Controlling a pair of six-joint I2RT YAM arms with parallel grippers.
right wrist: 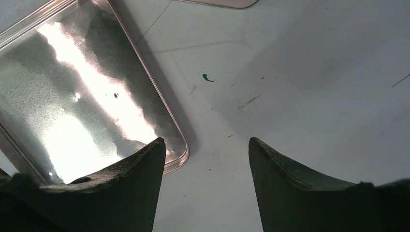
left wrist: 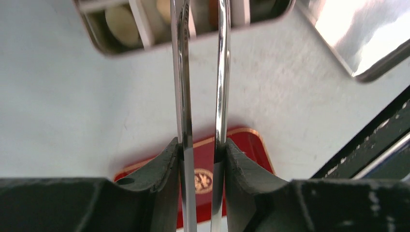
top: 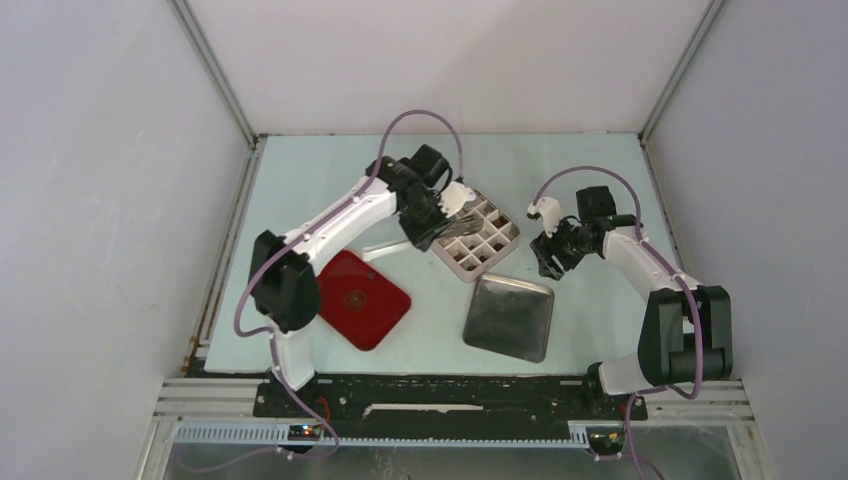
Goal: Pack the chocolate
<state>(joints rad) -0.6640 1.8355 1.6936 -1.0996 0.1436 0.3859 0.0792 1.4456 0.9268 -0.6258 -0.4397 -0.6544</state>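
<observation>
Jaws on the left gripper (left wrist: 200,149) clamp the tongs (left wrist: 223,72); right gripper (right wrist: 207,145) gapes empty; chocolate (left wrist: 119,24) sits in the divided box (left wrist: 145,49) (tiny, light, probably slick and easily marked); I'd pinch each piece gently across its middle.

Your left arm (top: 338,216) and right arm (top: 652,262) are white with black joints; 1 purple cable (top: 425,113) loops over each; fingers (right wrist: 126,188) are matte black, curved wedges.
</observation>
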